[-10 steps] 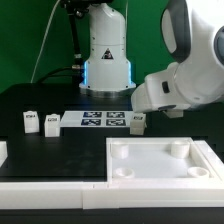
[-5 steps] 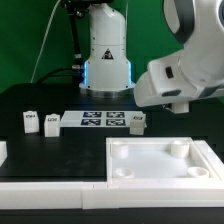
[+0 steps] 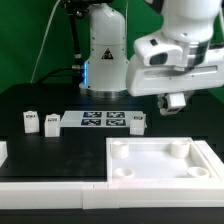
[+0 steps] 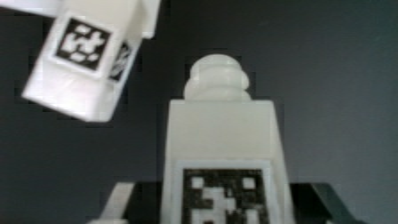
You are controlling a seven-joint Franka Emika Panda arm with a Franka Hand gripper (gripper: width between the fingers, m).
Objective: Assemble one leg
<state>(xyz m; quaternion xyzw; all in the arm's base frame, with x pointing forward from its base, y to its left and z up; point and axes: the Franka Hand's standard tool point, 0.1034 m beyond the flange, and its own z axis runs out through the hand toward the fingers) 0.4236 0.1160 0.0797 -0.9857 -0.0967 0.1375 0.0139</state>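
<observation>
My gripper (image 3: 175,101) hangs above the table at the exterior view's right, beyond the far edge of the large white tray (image 3: 205,152). In the wrist view the gripper (image 4: 222,203) is shut on a white leg (image 4: 221,135). The leg's tag faces the camera and its rounded peg end points away. A dark finger (image 4: 128,200) shows on each side of it. Another leg (image 4: 89,52) stands on the black table beyond it. Three legs stand on the table: two at the left (image 3: 30,121) (image 3: 52,122) and one (image 3: 138,121) by the marker board.
The marker board (image 3: 100,121) lies flat between the standing legs. The tray has round corner sockets (image 3: 122,153). A white rail (image 3: 50,186) runs along the front edge. The robot base (image 3: 105,55) stands behind.
The arm has risen. The gripper, hidden low behind the arm before, now shows above the table with the leg in it.
</observation>
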